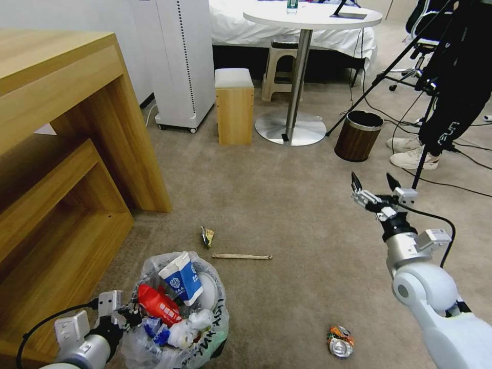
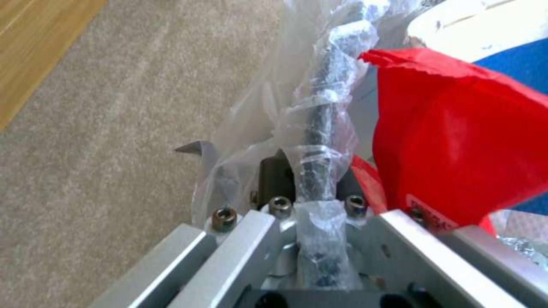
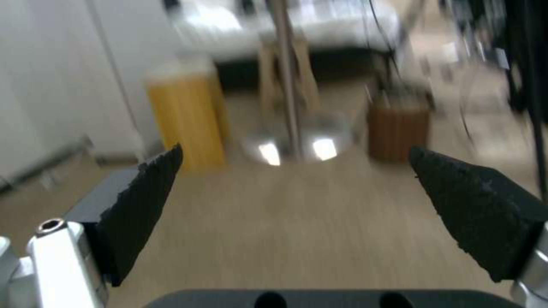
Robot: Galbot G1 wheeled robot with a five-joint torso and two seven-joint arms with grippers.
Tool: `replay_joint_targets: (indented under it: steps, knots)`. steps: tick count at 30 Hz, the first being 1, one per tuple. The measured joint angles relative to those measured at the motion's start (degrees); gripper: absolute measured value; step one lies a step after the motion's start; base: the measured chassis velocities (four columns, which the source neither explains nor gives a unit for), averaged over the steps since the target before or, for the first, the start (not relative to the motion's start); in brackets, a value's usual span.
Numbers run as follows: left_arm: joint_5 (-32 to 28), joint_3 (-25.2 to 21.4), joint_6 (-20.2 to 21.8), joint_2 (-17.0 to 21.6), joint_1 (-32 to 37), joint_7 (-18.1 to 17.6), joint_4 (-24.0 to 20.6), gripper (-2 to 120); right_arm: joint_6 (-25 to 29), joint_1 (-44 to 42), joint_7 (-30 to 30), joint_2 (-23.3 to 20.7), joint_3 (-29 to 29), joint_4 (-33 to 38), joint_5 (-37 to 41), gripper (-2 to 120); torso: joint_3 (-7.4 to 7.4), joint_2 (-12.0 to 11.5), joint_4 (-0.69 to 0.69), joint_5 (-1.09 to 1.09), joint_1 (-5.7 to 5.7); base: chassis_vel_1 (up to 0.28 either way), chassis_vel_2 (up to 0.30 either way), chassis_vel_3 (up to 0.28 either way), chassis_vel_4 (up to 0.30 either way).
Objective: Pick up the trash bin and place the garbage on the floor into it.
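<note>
1. Our left pincer (image 1: 134, 312) grips the trash bin (image 1: 177, 312) rim at seven o'clock.
2. Our right pincer (image 1: 375, 184) hangs spread, empty, at three o'clock.
3. Wooden stick (image 1: 242, 256), wrapper (image 1: 207, 237) and crushed can (image 1: 341, 342) lie on the floor (image 1: 287, 205); wooden table (image 1: 61, 118) stands at nine.

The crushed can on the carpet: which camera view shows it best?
The head view shows the crushed can best: it lies whole on the floor, to the right of the trash bin. The left wrist view looks at the bin's rim instead, and the right wrist view looks across the room, past the open right hand.
</note>
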Motion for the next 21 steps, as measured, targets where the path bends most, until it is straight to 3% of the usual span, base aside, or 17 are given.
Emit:
replay_joint_targets:
  steps: [3,4,7,10,14,21]
  knots:
    - [0.2,0.5,-0.2,-0.2,-0.8,0.1,1.2,0,-8.8,-2.0,6.0,-1.2,-0.2,0.3,4.2,100,0.01,0.0,0.01,0.00,0.00,0.000,0.000,0.000,0.000]
    - [0.2,0.5,-0.2,-0.2,-0.8,0.1,1.2,0,-8.8,-2.0,6.0,-1.2,-0.2,0.3,4.2,100,0.01,0.0,0.01,0.00,0.00,0.000,0.000,0.000,0.000]
    - [0.3,0.9,-0.5,-0.5,-1.6,0.2,2.2,0,-16.7,-3.7,8.1,-2.4,-0.4,0.1,5.9,100,0.01,0.0,0.00,0.00,0.00,0.000,0.000,0.000,0.000]
    - [0.4,1.0,-0.7,-0.6,-2.0,0.4,2.9,0,-20.7,-4.6,7.8,-3.3,-1.1,-0.8,5.0,100,0.00,0.0,0.01,-0.01,0.00,0.000,0.000,0.000,0.000]
    - [0.6,1.2,-0.9,-0.7,-2.6,0.7,3.7,0,-21.5,-5.8,6.1,-4.6,-3.4,-2.5,0.0,100,0.01,0.0,0.00,0.01,0.00,0.000,0.000,0.000,0.000]
    - [0.8,1.4,-1.1,-0.5,-3.2,0.9,4.9,0,-21.2,-6.4,4.9,-6.5,-7.7,-3.2,-0.6,100,0.00,0.0,0.02,0.00,0.00,0.000,0.000,0.000,0.000]
